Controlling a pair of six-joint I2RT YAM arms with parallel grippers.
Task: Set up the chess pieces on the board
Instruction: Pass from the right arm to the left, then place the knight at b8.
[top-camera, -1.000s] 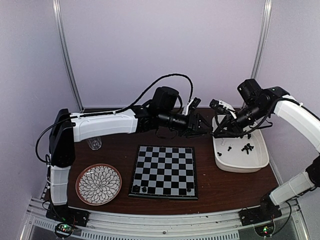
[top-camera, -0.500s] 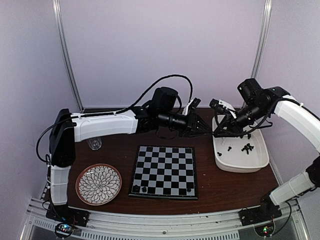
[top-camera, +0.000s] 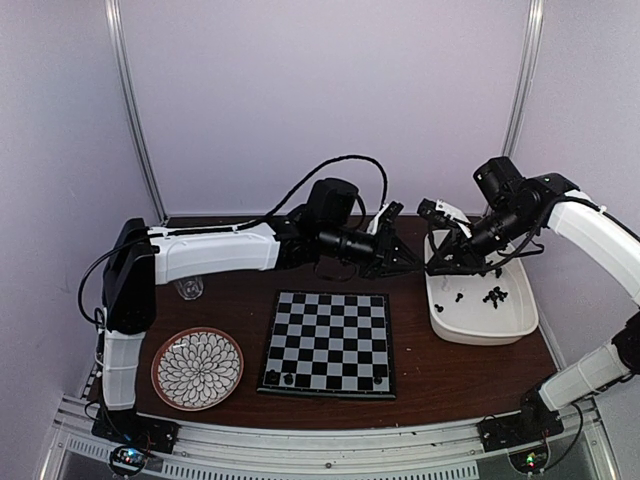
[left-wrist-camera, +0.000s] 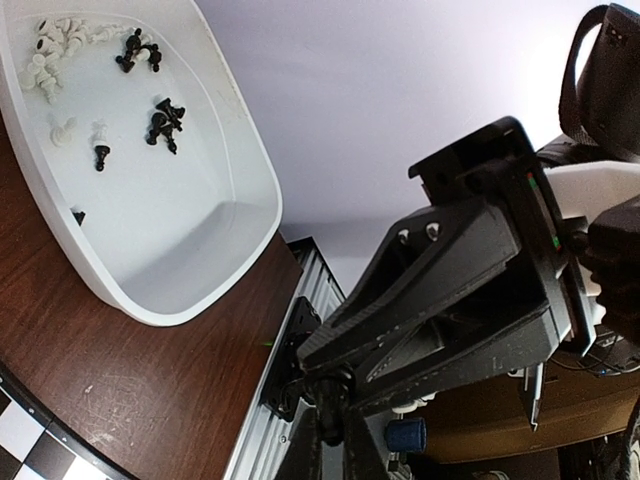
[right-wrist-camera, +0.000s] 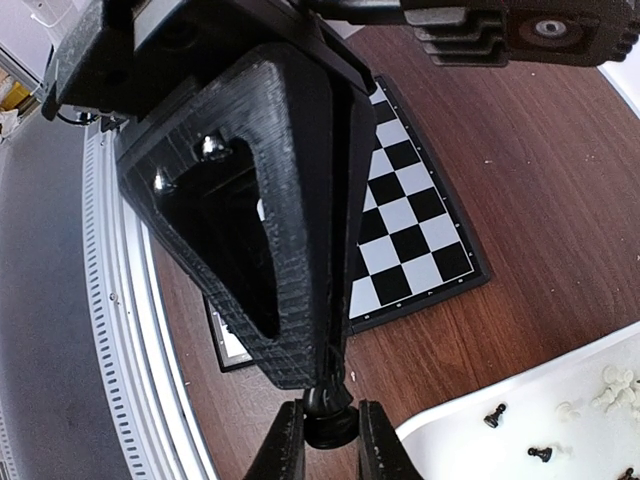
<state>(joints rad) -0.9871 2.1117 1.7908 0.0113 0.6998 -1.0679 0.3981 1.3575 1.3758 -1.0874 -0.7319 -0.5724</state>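
On the dark brown table (top-camera: 440, 370), the board (top-camera: 328, 343) lies centred, with a few chess pieces (top-camera: 290, 378) on its near row and more in the white tub (top-camera: 500, 325) to its right. Between the board's far edge and the tub, above the table, one black chess piece (right-wrist-camera: 328, 415) is clamped by both the right gripper (right-wrist-camera: 328, 440) and the left gripper (left-wrist-camera: 330, 430). The jaws of each are narrowed onto it.

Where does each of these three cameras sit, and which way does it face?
Top external: high behind the robot, looking down on board, tub and plate; left arm and right arm show, left gripper facing right gripper.
Left wrist: on the left arm, facing tub and right gripper; own fingers at bottom.
Right wrist: on the right arm, facing board and left gripper; own fingers pinch a black chess piece.
Shared: tub and board appear in all three.
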